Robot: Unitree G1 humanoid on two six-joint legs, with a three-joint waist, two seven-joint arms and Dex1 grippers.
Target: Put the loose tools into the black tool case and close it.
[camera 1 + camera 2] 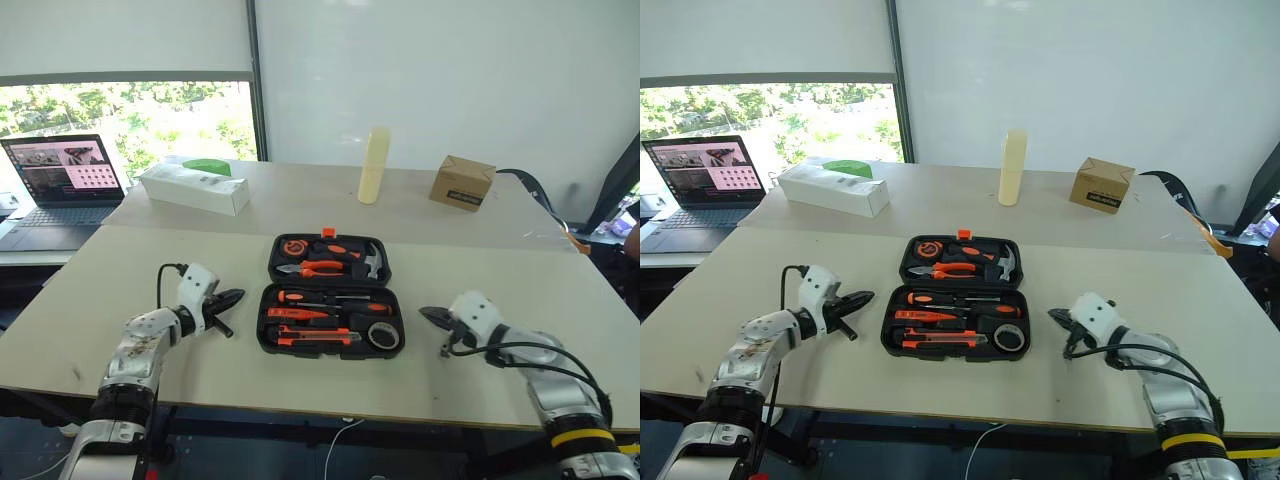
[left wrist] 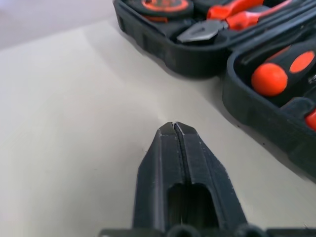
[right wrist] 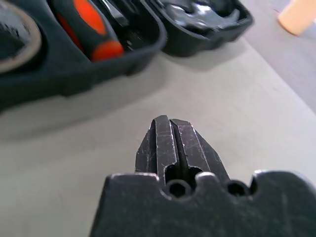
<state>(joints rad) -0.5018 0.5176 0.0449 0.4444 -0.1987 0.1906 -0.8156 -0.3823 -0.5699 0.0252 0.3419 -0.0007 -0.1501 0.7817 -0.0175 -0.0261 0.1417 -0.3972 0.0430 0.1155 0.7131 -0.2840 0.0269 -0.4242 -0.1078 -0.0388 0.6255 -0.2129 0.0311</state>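
Observation:
The black tool case (image 1: 268, 332) lies open flat on the table's middle. Its near half holds two screwdrivers (image 1: 300, 297), an orange-and-black utility knife (image 1: 318, 336), a slim orange tool (image 1: 296, 313) and a dark tape roll (image 1: 383, 335). Pliers (image 1: 322, 268) and a hammer (image 1: 372, 262) sit in the far half. My left gripper (image 1: 238, 295) hovers just left of the case, shut and empty, pointing at it. To the case's right, my right gripper (image 1: 427, 314) is shut and empty too, aimed at the case's side. In the left wrist view the shut fingers (image 2: 177, 148) point toward the case wall (image 2: 256, 116).
On the far table stand a white oblong box (image 1: 194, 187), a pale yellow bottle (image 1: 373, 165) and a brown cardboard box (image 1: 462, 183). A laptop (image 1: 62, 178) sits on a side desk at the left. A black strap (image 1: 535, 192) lies at the far right edge.

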